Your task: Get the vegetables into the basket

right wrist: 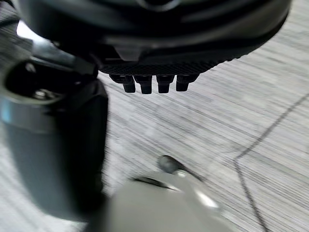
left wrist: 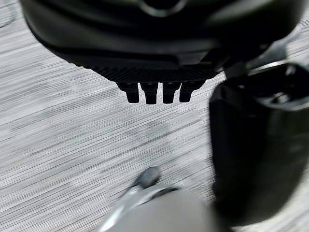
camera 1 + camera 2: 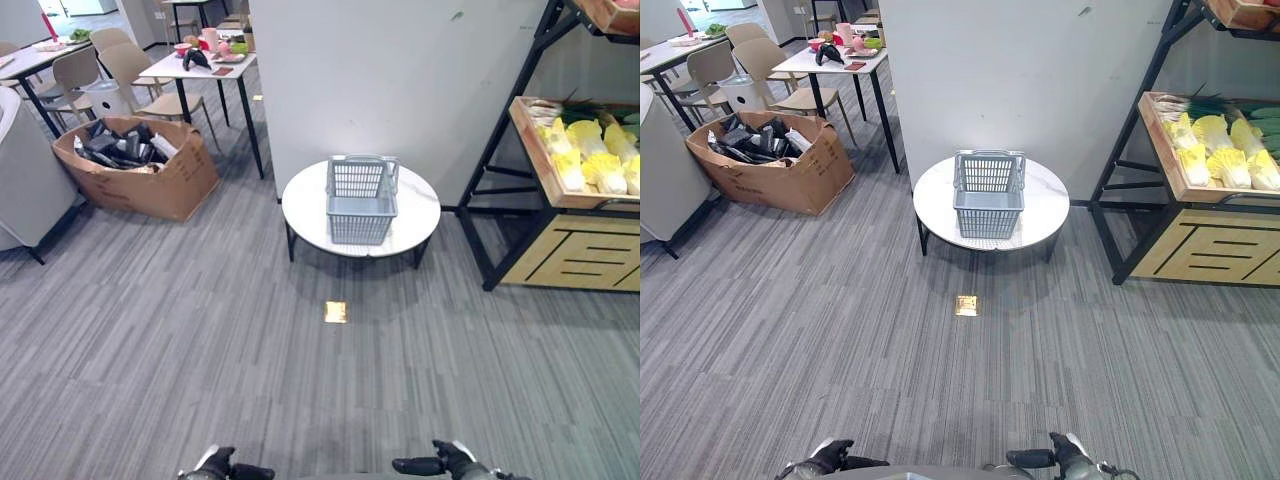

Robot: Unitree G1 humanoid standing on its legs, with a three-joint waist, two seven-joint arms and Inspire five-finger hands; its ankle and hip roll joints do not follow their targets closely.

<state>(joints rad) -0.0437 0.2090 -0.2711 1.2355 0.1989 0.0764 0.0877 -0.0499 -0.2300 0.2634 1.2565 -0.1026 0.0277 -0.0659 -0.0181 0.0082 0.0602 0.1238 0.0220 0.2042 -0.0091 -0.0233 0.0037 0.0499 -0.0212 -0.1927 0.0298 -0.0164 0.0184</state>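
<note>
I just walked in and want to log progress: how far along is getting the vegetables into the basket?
Nothing looks done: the grey basket on the round white table looks empty. Nothing is in hand: the left hand and right hand are low over the floor with fingers spread, holding nothing. Everything is left: the cabbages sit in the wooden shelf tray to the right.

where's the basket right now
The grey basket stands on the round white table, ahead and centre in the left eye view, against the white wall, left of the shelf of vegetables.
</note>
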